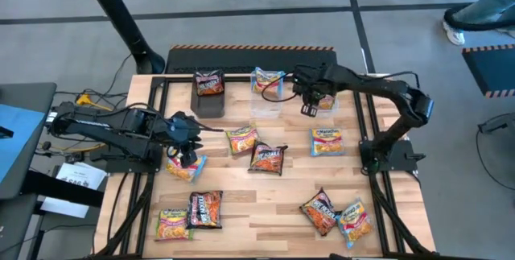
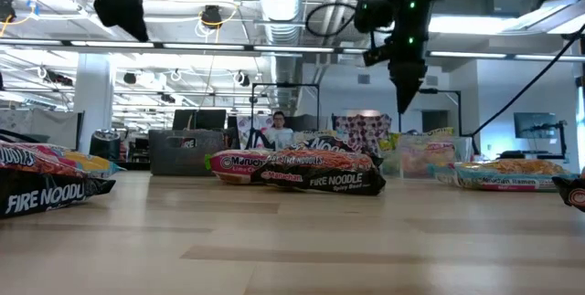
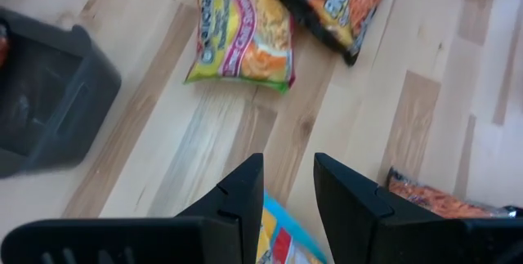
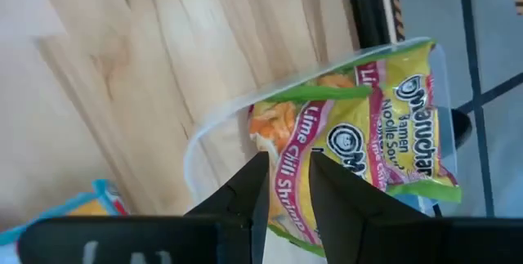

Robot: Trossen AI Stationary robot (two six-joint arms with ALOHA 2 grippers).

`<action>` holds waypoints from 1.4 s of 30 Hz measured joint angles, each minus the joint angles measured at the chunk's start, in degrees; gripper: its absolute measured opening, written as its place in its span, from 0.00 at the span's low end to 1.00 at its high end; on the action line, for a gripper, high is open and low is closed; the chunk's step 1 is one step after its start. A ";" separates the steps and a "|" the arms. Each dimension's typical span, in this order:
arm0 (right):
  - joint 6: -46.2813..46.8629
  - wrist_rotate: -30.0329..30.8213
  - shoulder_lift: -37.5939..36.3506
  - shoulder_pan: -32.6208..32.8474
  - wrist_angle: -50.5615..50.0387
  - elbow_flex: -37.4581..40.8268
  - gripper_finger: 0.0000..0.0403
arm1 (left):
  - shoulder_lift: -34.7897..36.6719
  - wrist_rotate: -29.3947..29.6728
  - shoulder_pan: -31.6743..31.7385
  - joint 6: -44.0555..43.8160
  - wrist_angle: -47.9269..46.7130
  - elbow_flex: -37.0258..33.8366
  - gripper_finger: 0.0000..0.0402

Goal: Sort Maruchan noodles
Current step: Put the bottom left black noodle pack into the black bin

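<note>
Several Maruchan packets lie flat on the wooden table. My left gripper (image 1: pixel 183 152) hangs above a blue-edged packet (image 1: pixel 187 167), which shows under its fingers (image 3: pixel 278 241). Its fingers are nearly together, with nothing between them. My right gripper (image 1: pixel 309 105) hovers by a clear tub (image 4: pixel 196 143) that holds a green-edged lime packet (image 4: pixel 384 125). Its fingers are close together too and hold nothing (image 2: pixel 407 83). A maroon packet (image 1: pixel 209 81) lies on the black box (image 1: pixel 209 99). A blue-edged packet (image 1: pixel 268 80) sits in another clear tub (image 1: pixel 269 103).
Loose packets lie mid-table: a yellow-edged one (image 1: pixel 241 139), a maroon one (image 1: pixel 268 158) and another (image 1: pixel 327 141). Near the front edge lie a green-edged one (image 1: pixel 173 224), two maroon ones (image 1: pixel 205 209) (image 1: pixel 319 210) and a blue-edged one (image 1: pixel 354 219). Bare wood shows between the groups.
</note>
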State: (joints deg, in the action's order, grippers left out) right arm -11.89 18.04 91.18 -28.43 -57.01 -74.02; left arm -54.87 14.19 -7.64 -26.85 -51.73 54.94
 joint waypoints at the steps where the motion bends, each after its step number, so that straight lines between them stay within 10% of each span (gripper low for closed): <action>1: 0.48 -0.02 -0.53 0.54 0.00 0.00 0.28 | 0.02 -0.08 0.00 0.01 -0.38 0.00 0.24; 22: 6.06 0.08 -3.07 10.28 0.00 0.00 0.31 | 0.00 -4.95 0.00 -1.41 -1.62 0.01 0.29; 42: 13.45 0.03 -3.04 14.70 -1.23 0.00 0.42 | -7.13 -15.68 -7.70 -34.92 3.11 0.00 0.39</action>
State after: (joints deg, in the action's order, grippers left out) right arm 1.56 18.07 88.14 -13.73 -58.24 -74.02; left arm -62.00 -1.49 -15.34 -61.77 -48.61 54.94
